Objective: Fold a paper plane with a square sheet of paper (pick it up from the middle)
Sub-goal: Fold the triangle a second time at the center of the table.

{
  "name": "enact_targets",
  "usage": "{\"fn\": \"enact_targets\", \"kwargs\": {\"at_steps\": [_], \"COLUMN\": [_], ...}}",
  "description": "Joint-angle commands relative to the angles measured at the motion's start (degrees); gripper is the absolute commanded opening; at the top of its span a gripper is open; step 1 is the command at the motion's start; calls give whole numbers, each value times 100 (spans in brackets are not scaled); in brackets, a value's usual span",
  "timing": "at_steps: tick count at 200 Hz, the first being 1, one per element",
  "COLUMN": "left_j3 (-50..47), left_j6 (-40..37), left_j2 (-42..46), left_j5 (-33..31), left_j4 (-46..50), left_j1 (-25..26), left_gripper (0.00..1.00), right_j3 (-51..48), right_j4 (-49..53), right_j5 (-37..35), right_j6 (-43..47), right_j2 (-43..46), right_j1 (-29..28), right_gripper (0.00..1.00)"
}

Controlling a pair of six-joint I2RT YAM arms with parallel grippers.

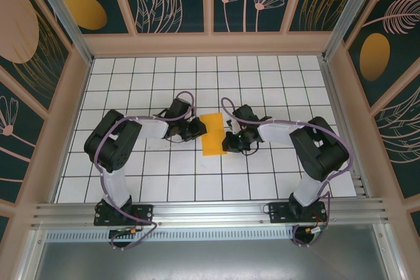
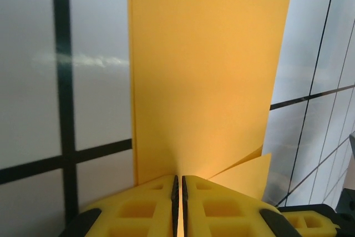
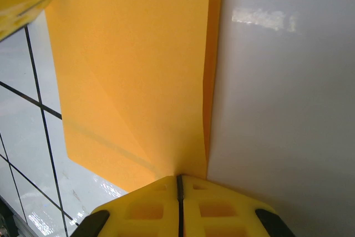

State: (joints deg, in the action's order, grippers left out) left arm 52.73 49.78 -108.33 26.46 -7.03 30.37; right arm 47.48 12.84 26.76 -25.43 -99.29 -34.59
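Just past our jaws, the folded sheet of paper [image 1: 213,134] sits mid-table on the white grid table [image 1: 131,83]. It's light, floppy and easy to crumple, so we'd reckon edge pinches only. Left gripper [image 2: 178,178] looks slightly open and right gripper [image 3: 179,178] looks clamped on an edge, with both arms [image 1: 115,145] elbowed low and reaching inward from the near rail [image 1: 210,211].

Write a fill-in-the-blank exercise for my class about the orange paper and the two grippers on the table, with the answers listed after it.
1. The square sheet of paper lies ___ the left gripper and the right gripper.
2. Layers of the paper overlap, so it is ___.
3. The right gripper's jaws are ___ on an edge of the paper.
4. The table is white with a black ___.
Missing words: between; folded; shut; grid.
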Motion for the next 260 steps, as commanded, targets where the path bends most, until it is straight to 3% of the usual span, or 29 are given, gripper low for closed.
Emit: {"fn": "enact_targets", "kwargs": {"at_steps": [1,36,59,75,120,191,260], "left_j3": [42,229,-131,-336,-269,-141,-118], "left_j6": [-387,-397,109,361,502,380,256], "left_j2": [29,525,715,730,327,-82,-161], "left_j5": [-904,-508,285,476,439,35,-264], "left_j4": [666,517,-315,-696,-775,-304,134], "left_j1": [-350,-332,-289,-159,329,373,369], "left_gripper": [15,16,15,15,12,11,9], "right_j3": [-452,-298,-229,-205,-171,3,1008], "right_j4": [839,819,804,808,851,848,448], "right_j5": [-924,-864,-822,-813,-804,-639,56], "right_j6": [73,56,47,38,29,29,-57], "right_j2": [-634,-568,-545,-546,-540,-278,37], "right_j1": [-73,-117,-131,-140,-143,-133,-141], "right_gripper": [10,10,10,10,10,10,9]}}
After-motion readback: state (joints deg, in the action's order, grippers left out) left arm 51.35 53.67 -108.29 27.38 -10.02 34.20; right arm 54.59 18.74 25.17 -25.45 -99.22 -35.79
